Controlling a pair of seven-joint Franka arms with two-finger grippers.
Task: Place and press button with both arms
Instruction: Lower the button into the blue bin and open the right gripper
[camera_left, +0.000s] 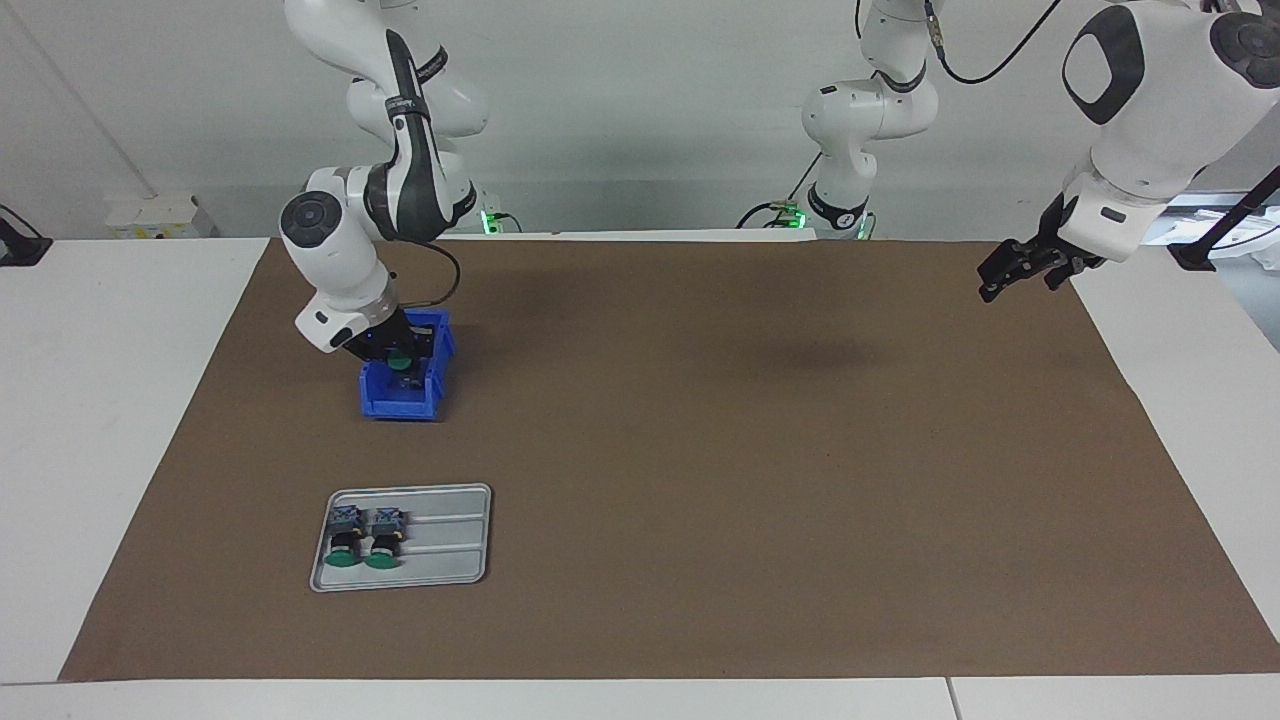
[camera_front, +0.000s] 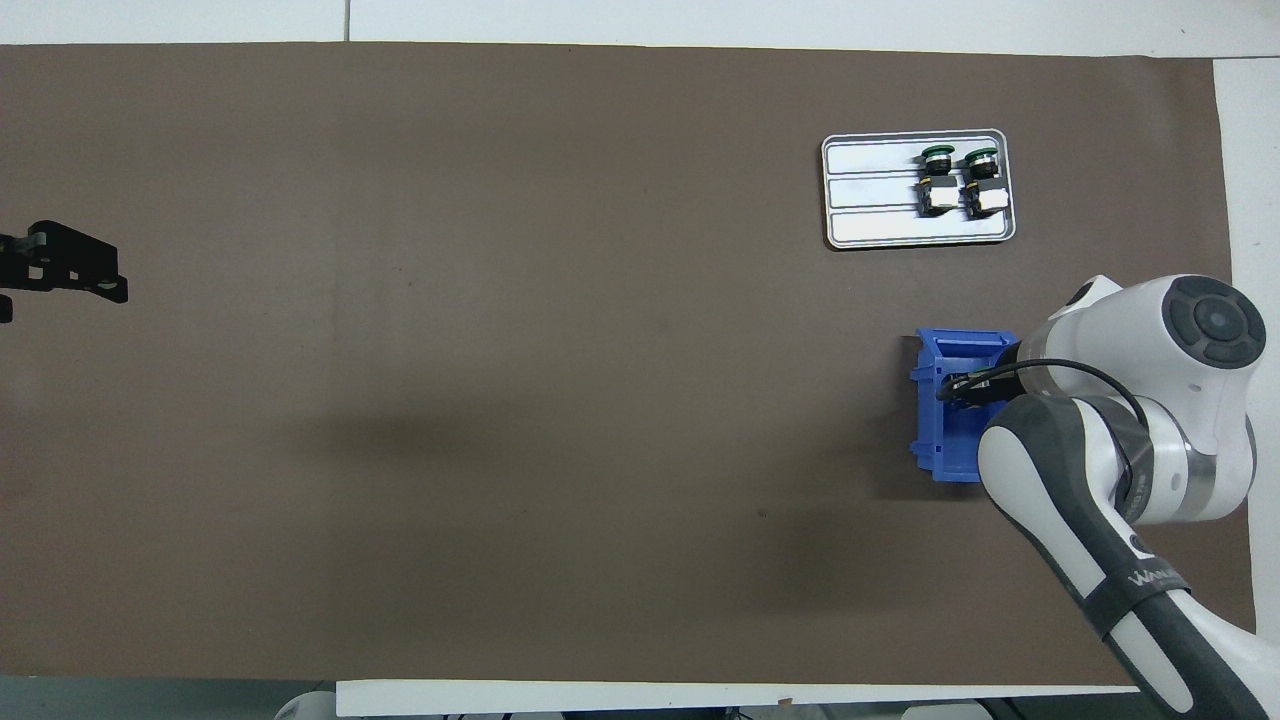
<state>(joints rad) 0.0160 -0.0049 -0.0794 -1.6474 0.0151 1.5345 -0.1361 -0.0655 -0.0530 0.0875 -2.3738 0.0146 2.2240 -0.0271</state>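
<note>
Blue bin at centre-left holds the right gripper, apparently pinching a green-capped button; pressing remains. Two other buttons lie in the tray below. Upper right, the left gripper waits, finger state unclear.

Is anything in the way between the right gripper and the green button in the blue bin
Nothing visible blocks it. The right gripper is already down in the blue bin, with the green button showing at its tips. Whether the fingers grip it cannot be told. The left gripper waits over the mat's edge at the left arm's end.
</note>
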